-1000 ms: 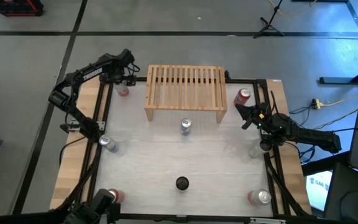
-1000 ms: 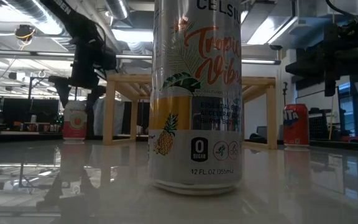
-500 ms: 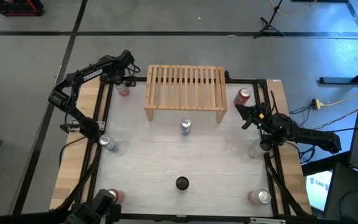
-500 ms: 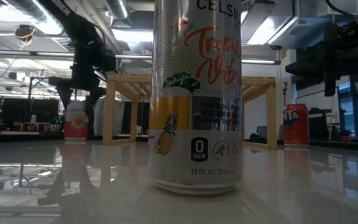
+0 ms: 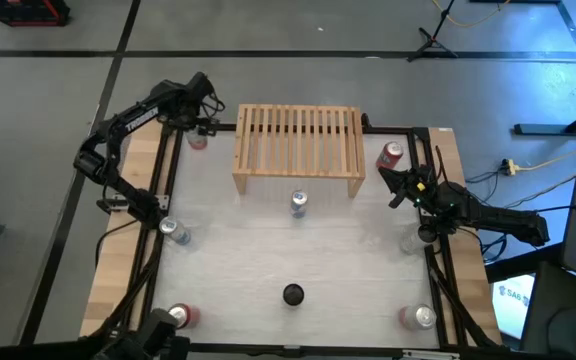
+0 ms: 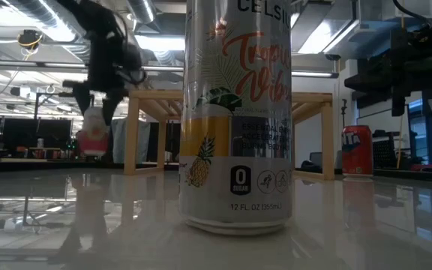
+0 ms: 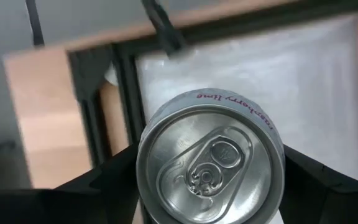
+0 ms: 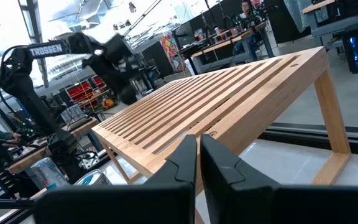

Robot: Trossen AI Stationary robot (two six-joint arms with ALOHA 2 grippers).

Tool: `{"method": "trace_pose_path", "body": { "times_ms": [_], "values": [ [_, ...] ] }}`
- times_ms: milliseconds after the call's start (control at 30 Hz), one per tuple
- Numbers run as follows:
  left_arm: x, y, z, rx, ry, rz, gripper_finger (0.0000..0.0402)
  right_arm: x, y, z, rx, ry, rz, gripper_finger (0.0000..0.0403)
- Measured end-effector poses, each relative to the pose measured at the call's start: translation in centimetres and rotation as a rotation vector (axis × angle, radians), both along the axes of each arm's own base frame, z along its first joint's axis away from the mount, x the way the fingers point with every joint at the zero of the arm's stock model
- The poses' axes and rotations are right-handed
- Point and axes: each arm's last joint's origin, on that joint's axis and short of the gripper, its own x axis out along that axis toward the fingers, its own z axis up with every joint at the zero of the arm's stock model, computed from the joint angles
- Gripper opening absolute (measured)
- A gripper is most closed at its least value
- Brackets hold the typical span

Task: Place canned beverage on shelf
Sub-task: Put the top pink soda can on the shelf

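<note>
The shelf (image 5: 298,140) is a low light-wood slatted rack at the table's far middle, also seen in the low view (image 6: 231,97) and the right wrist view (image 8: 229,99). My left gripper (image 5: 196,126) hangs left of the shelf's far left corner, shut on a pink and white can (image 6: 92,136) with a silver top (image 7: 210,158). My right gripper (image 5: 390,182) waits at the table's right side, shut (image 8: 197,155), holding nothing. My left gripper pinches the can's upper side wall (image 7: 143,163) between its two fingers (image 7: 114,180), one on each side just below the rim. The fingers come from above, pointing steeply down. The can hangs upright, its bottom (image 6: 92,151) clear of the table.
A red can (image 5: 391,153) stands right of the shelf and a silver can (image 5: 298,203) in front of it. More cans stand at the left edge (image 5: 173,231) and both near corners (image 5: 183,316), (image 5: 420,317). A tall can (image 6: 238,112) fills the low view.
My left gripper has shut on the pink and white can and gone up with it. The can, which stood on the table, now hangs upright just above the surface.
</note>
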Motion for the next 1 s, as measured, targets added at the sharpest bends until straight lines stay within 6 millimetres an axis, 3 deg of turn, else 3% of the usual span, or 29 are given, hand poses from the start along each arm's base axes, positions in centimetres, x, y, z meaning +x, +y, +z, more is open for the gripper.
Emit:
{"method": "trace_pose_path", "body": {
  "times_ms": [367,500,767,1000],
  "values": [
    [0.4,-2.8,10.9,0.132,-0.093,-0.161,0.0273,0.0,0.0,0.0,0.0,0.0,-0.003,0.0012],
    [0.9,-4.2,13.8,0.162,-0.158,-0.228,0.0273,0.0,0.0,0.0,0.0,0.0,-0.003,0.0012],
    [3.8,-7.3,16.8,0.198,-0.382,-0.318,0.0273,0.0,0.0,0.0,0.023,-0.015,0.002,0.0012],
    [8.1,-9.2,18.5,0.225,-0.463,-0.428,0.0273,0.0,0.1,0.0,0.034,-0.021,0.029,0.0012]
  ]
}}
